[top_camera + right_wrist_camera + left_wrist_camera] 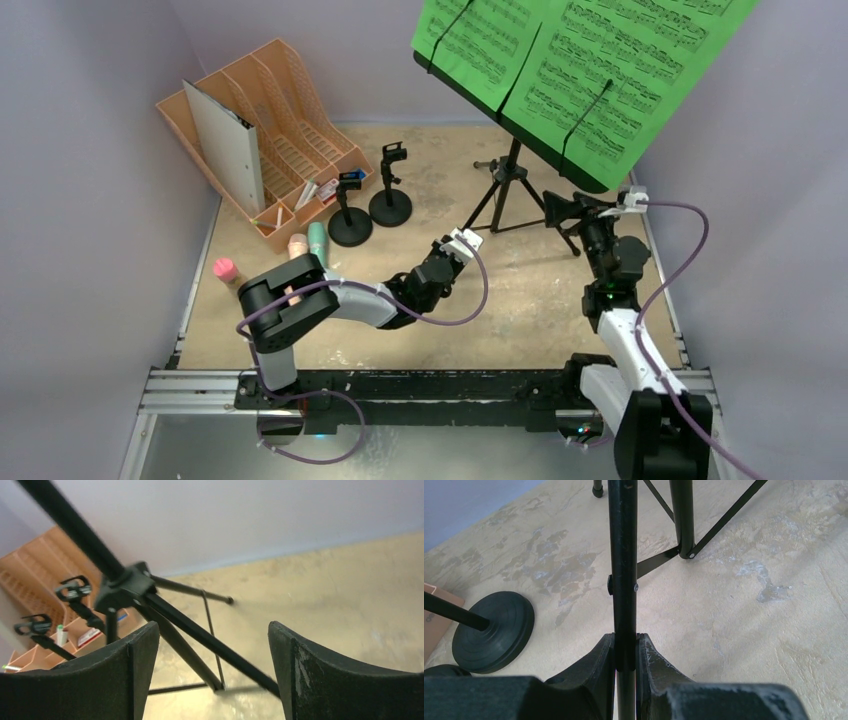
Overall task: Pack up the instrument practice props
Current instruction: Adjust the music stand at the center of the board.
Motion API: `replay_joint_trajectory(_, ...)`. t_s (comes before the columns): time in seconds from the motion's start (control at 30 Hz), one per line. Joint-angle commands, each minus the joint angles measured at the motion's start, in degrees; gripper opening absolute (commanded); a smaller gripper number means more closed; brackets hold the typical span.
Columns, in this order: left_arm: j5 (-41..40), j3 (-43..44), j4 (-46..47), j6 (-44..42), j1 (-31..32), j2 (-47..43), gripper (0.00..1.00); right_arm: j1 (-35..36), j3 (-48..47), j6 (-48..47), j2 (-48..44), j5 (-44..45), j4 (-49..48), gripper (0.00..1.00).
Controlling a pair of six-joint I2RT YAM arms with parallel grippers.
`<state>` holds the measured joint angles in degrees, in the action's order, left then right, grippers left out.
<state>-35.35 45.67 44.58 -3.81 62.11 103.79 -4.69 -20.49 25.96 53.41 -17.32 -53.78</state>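
Observation:
The black tripod (512, 185) stands at the back right and carries the music desk with green sheet-music pages (580, 70). My left gripper (468, 236) is shut on the tripod's near-left leg; in the left wrist view the jaws (626, 645) pinch the black leg (623, 570). My right gripper (560, 208) is open beside the tripod's right legs; in the right wrist view (214, 640) the legs (200, 637) cross between the spread fingers without touching. Two clip poles (350, 222) (390, 203) stand left of the tripod. A teal microphone (318, 240) and a pink one (298, 246) lie near them.
The orange file rack (300, 120) with a grey binder (225, 130) stands at the back left. Another pink item (226, 269) lies at the left edge. A pole's round base (494, 630) sits close left of my left gripper. Walls close in on the left, right and back.

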Motion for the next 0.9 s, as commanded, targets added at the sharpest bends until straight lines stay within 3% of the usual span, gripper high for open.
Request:
replay_joint_trajectory(0.0,0.11,1.55,0.47,1.84,-0.06,-2.93,0.0,-0.15,-0.86,3.53,-5.58,9.91,22.94,0.8)
replay_joint_trajectory(0.13,0.6,1.44,0.51,1.88,-0.06,-3.12,0.02,-0.15,0.18,6.64,-8.57,10.98,30.31,0.78)
replay_joint_trajectory(0.3,0.9,1.58,0.13,2.14,-0.06,-3.39,0.03,-0.13,2.14,10.14,-7.55,7.39,31.46,0.66)
replay_joint_trajectory(0.57,1.06,0.94,0.14,2.28,0.0,-3.93,0.03,0.55,8.94,17.32,-3.39,5.43,18.98,0.58)
replay_joint_trajectory(0.87,1.18,-0.01,-0.03,2.47,-0.05,-4.69,0.02,0.56,4.97,16.84,10.56,3.64,5.03,0.52)
